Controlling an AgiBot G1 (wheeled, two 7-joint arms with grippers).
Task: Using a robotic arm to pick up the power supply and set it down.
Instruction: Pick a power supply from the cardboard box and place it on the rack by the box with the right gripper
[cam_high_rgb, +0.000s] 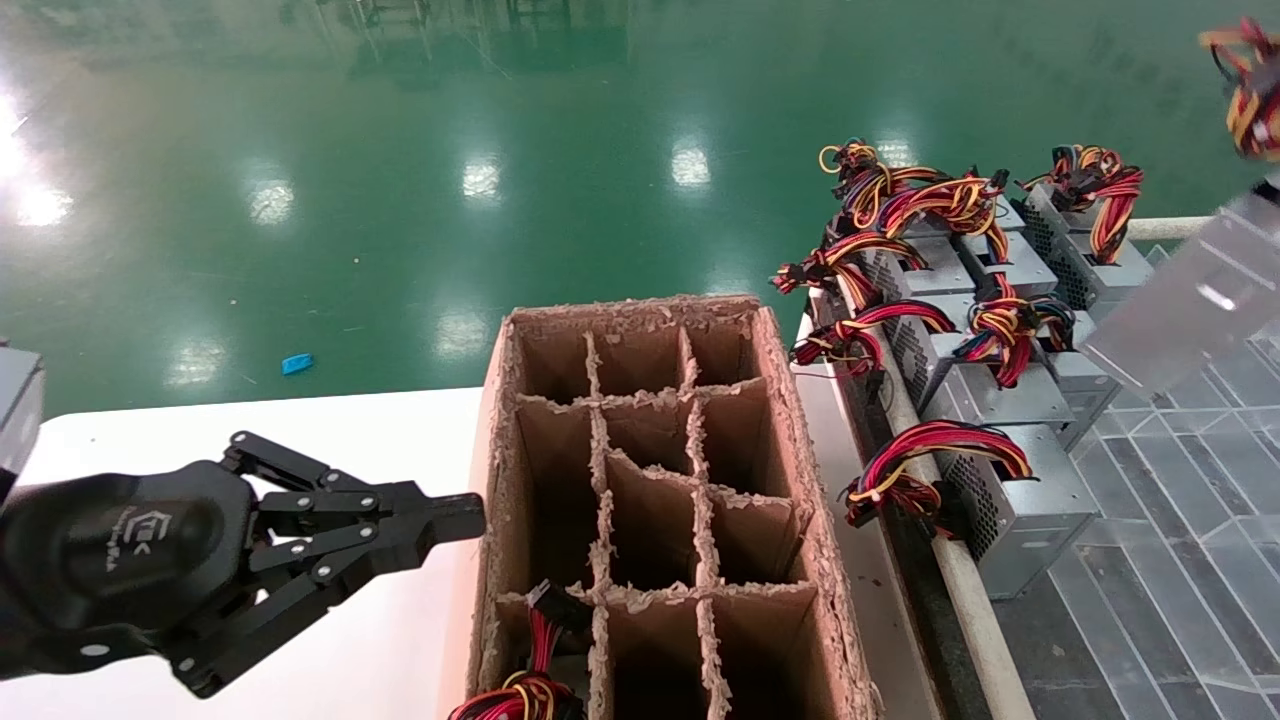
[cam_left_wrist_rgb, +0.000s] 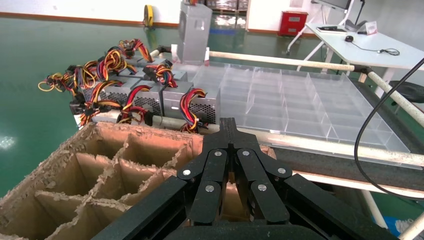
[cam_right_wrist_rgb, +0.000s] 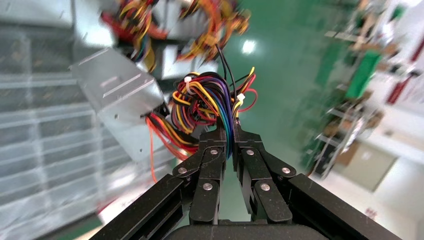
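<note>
your right gripper is pinching the wire bundle of the power supply, jaws pressed onto the cables w/ blue-purple, yellow, orange and black strands running between the tips. the silver-grey box hangs from those wires, tilted, clear of any surface. in the head view it shows at the far right edge, blurred, above the clear plastic tray, w/ its wires up in the top right corner.

progress, as a judgement: pick-up looks done, unit is lifted and in transit; set-down is left. likely target is the cardboard box w/ divider cells in the centre, but you can't confirm that from here. most cells look vacant; one cell at the near left corner already holds a unit, only its red-yellow wires showing.

other grey units w/ red-yellow bundles sit in a cluster on the tray's far left part, just right of the box.

your left gripper is idle over the white table, just left of the box, jaws pressed together on nothing.

writing: a white logo is on the left gripper's black body, too small to read. no other legible labels or brands.
</note>
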